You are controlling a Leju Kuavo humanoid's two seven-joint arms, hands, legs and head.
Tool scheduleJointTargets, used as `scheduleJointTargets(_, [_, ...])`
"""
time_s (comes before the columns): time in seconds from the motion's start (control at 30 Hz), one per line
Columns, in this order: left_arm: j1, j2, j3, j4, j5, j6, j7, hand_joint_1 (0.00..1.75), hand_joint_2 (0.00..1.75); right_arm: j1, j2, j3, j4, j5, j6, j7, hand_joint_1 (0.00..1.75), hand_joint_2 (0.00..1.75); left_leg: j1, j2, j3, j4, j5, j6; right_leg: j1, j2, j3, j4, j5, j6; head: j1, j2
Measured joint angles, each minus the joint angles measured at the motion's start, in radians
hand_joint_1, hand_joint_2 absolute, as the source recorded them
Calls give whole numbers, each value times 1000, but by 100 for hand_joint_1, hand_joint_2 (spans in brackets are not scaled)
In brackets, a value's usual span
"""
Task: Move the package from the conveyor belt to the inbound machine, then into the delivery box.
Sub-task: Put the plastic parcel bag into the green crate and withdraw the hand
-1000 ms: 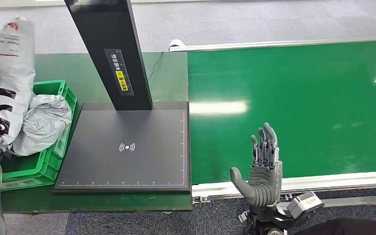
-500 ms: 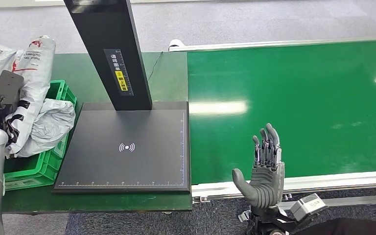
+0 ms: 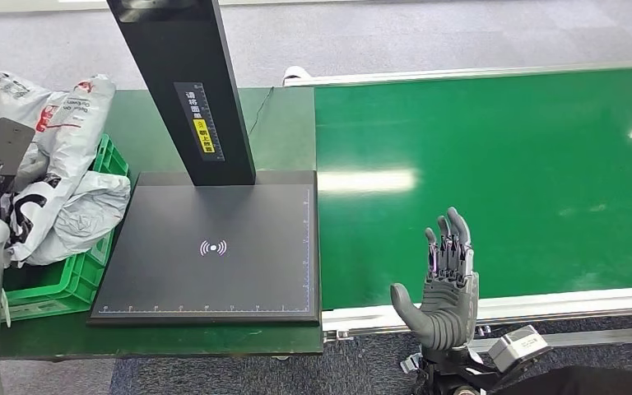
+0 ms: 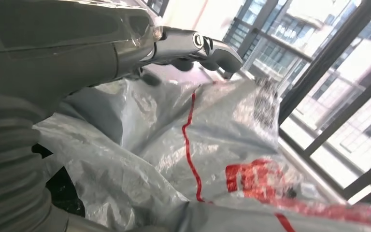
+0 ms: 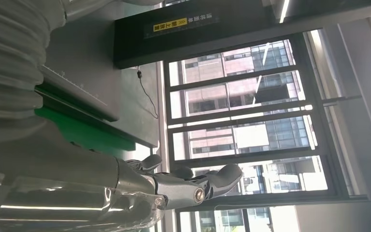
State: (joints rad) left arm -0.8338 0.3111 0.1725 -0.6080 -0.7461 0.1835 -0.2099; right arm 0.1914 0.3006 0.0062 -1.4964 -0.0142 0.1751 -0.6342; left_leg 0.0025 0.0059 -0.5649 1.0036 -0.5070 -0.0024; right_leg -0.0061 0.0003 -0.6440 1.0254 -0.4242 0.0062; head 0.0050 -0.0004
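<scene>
Green crate [image 3: 90, 263] at nine o'clock in the head view holds crumpled grey bags [image 3: 82, 210]; the package [image 3: 45, 123] lies atop them. Right hand [image 3: 444, 284] hovers empty, fingers apart. Left wrist view: left hand [image 4: 125, 38] over the package, grip unclear.

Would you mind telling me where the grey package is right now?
In the head view, the grey package is at far left, draped over the green crate beside the black scanner platform.
</scene>
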Motion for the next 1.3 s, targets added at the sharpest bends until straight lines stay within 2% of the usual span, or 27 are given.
scheduleJointTargets(0.17, [35,6,84,-115,207,123,-130,0,175,0,0,0,6,-1,-19,-4,0,175,0,1,0,0,0,0,0,0,-1,0,0,0,0,0])
scheduleJointTargets(0.3, [66,13,155,-234,372,178,-208,0,175,-1,0,3,14,-9,-38,-10,0,175,0,0,0,0,0,0,0,0,0,0,-1,0,0,0])
scheduleJointTargets(0.5, [81,24,172,-348,444,207,-218,0,175,-4,-1,4,21,-11,-50,-9,0,175,0,-1,0,0,0,0,0,0,0,0,-1,0,0,0])
scheduleJointTargets(0.67, [69,51,176,-415,529,247,-227,0,175,-3,0,1,21,9,-47,3,0,175,0,0,0,0,0,0,0,0,0,0,0,0,0,0])
scheduleJointTargets(0.73, [96,63,189,-469,578,251,-241,0,175,-3,0,-1,21,17,-42,7,0,175,0,1,0,0,-1,-1,0,1,0,0,-1,-1,0,0])
scheduleJointTargets(0.8, [156,59,212,-555,629,250,-271,0,175,-3,2,-4,21,24,-36,8,0,175,0,2,1,0,-1,-2,0,2,-1,0,-1,-1,0,0])
scheduleJointTargets(0.9, [283,14,237,-723,684,241,-327,0,175,-3,6,-12,21,34,-35,7,0,175,0,1,1,0,-2,-2,0,2,-1,0,-2,-1,0,0])
scheduleJointTargets(1.07, [581,-132,198,-1065,788,217,-469,0,175,8,13,-26,12,43,-52,5,0,175,-2,4,1,0,-5,1,-2,3,-1,-1,-3,0,0,0])
scheduleJointTargets(1.17, [748,-222,109,-1218,765,154,-488,0,175,20,17,-34,-1,72,-81,4,0,175,-3,3,2,0,-7,3,-2,3,1,-3,-5,3,0,0])
scheduleJointTargets(1.3, [914,-286,-106,-1253,652,16,-461,0,175,25,19,-36,-6,150,-155,-1,0,175,-3,1,3,0,-8,3,-2,2,3,-3,-6,4,0,0])
